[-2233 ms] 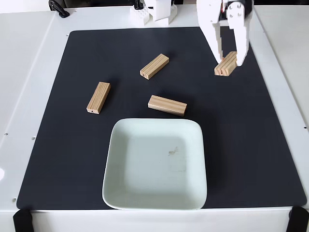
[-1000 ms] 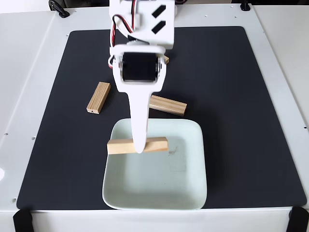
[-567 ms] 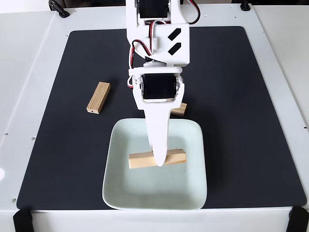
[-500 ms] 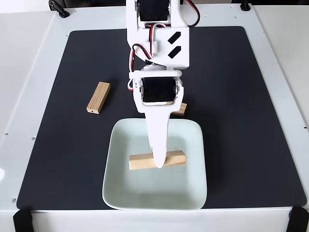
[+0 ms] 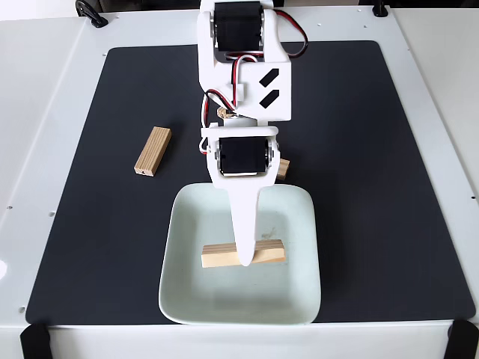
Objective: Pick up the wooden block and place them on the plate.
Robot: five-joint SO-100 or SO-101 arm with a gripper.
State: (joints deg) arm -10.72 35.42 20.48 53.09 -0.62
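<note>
In the fixed view the pale square plate (image 5: 293, 292) lies at the front of the black mat. My white gripper (image 5: 244, 259) reaches down over its middle, shut on a wooden block (image 5: 221, 255) that lies crosswise, low over or on the plate floor. Another wooden block (image 5: 153, 150) rests on the mat to the left. A third block (image 5: 283, 167) peeks out behind the arm just beyond the plate's far rim. A small end of a further block (image 5: 222, 114) shows beside the arm higher up.
The black mat (image 5: 367, 149) covers most of the white table (image 5: 37, 112). My arm (image 5: 243, 67) stretches from the far edge down the middle. Black clamps (image 5: 34, 340) sit at the front corners. The mat's right half is bare.
The gripper took the block from the far right of the mat, carried it over the plate, and in the last half second slid it slightly toward the front and lower.
</note>
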